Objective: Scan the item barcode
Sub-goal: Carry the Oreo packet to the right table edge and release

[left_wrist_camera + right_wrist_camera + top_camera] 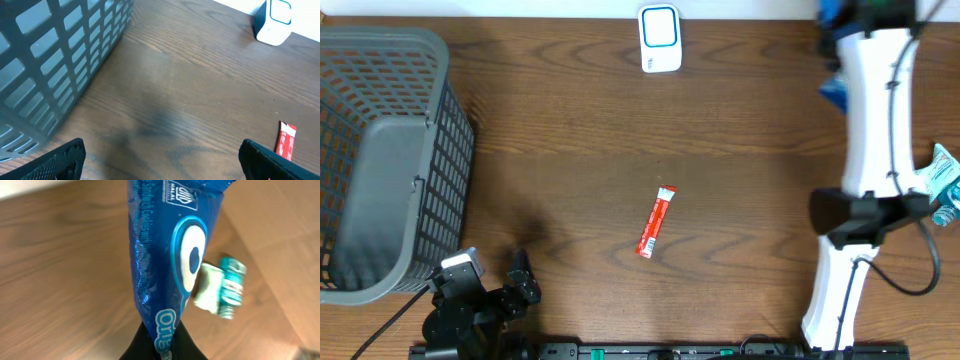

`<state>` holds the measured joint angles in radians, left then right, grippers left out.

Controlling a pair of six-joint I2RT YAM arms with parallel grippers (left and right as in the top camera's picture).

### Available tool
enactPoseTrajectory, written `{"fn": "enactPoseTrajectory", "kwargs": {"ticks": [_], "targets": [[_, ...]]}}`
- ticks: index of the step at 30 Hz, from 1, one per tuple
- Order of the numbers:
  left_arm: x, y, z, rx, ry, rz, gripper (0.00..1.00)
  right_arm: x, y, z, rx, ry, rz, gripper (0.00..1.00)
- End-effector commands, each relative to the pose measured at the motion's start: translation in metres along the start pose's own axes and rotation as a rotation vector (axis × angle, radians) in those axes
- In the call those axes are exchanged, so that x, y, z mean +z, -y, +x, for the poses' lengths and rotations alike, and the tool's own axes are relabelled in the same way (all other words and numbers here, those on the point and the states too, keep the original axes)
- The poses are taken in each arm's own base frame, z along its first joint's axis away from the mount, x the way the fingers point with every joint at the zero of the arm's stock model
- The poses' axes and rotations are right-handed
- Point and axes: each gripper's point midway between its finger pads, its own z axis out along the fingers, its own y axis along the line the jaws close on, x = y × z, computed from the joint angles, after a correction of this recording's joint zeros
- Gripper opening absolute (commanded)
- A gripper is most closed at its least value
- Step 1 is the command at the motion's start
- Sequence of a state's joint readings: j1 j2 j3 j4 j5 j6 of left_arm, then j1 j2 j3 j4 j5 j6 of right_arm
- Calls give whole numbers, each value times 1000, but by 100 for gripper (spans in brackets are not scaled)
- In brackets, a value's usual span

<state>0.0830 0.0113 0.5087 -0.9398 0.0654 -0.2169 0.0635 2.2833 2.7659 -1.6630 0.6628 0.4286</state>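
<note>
Down at the near edge, on the left, the left gripper point(162, 160) sits well above the table point(750, 120) with its jaws spread wide and nothing between them; its wrist camera catches one dark finger at each bottom corner and bare wood in the gap. Just to its left stands the grey basket point(450, 150), its mesh wall filling the left of that view. Moving out to mid-table, a red sachet point(656, 222) lies flat and alone, slanted a little, well apart from both arms. Over on the right, the white right arm runs from the near edge up towards the far right corner, and a teal pack point(945, 180) lies beside it at the table's right edge. Now the item itself: the right gripper point(160, 342) is clenched on a blue packet point(165, 245), the black fingers pinching its lower end with the glossy wrapper rising straight up through the wrist view, white lettering and a round white-and-blue mark facing the camera. No barcode can be made out on the side shown. From overhead the packet shows only as patches of blue beside the arm's far end, up in that far right corner above the table. Furthest out, at the middle of the far edge, stands the scanner point(660, 38), a small white box with a blue-framed face, well to the left of the held packet.
</note>
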Motion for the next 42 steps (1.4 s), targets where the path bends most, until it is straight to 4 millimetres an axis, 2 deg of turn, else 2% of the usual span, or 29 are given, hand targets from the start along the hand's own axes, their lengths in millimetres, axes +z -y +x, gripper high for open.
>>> {"fn": "enactPoseTrajectory", "kwargs": {"ticks": [1, 6, 13, 15, 16, 17, 18, 21, 25, 29, 30, 31, 34, 36, 38, 42], "targets": [[0, 0, 1, -6, -2, 1, 98, 80, 40, 7, 73, -116, 138, 1], [0, 0, 1, -6, -2, 1, 98, 174, 59, 33, 95, -256, 117, 1], [0, 0, 1, -6, -2, 1, 98, 261, 98, 73, 159, -311, 169, 1], [0, 0, 1, -6, -2, 1, 98, 270, 103, 79, 157, -325, 158, 1], [0, 0, 1, -6, -2, 1, 98, 272, 106, 81, 168, -333, 150, 22], [0, 0, 1, -6, -2, 1, 98, 273, 106, 81, 179, -336, 131, 90], [0, 0, 1, -6, -2, 1, 98, 268, 102, 76, 196, -332, 90, 99], [0, 0, 1, -6, -2, 1, 98, 247, 96, 58, 211, -314, 21, 99], [0, 0, 1, -6, -2, 1, 98, 185, 77, 22, 222, -260, -141, 99], [0, 0, 1, -6, -2, 1, 98, 93, 45, -13, 233, -165, -373, 99], [0, 0, 1, -6, -2, 1, 98, 47, 30, -20, 209, -120, -462, 99], [0, 0, 1, -6, -2, 1, 98, 24, 21, -20, 187, -102, -505, 99], [0, 0, 1, -6, -2, 1, 98, -38, -11, -6, 103, -93, -635, 99], [0, 0, 1, -6, -2, 1, 98, -67, -31, 13, 27, -114, -677, 99], [0, 0, 1, -6, -2, 1, 98, -85, -50, 34, -46, -155, -698, 99], [0, 0, 1, -6, -2, 1, 98, -120, -95, 92, -235, -281, -749, 99]]}}
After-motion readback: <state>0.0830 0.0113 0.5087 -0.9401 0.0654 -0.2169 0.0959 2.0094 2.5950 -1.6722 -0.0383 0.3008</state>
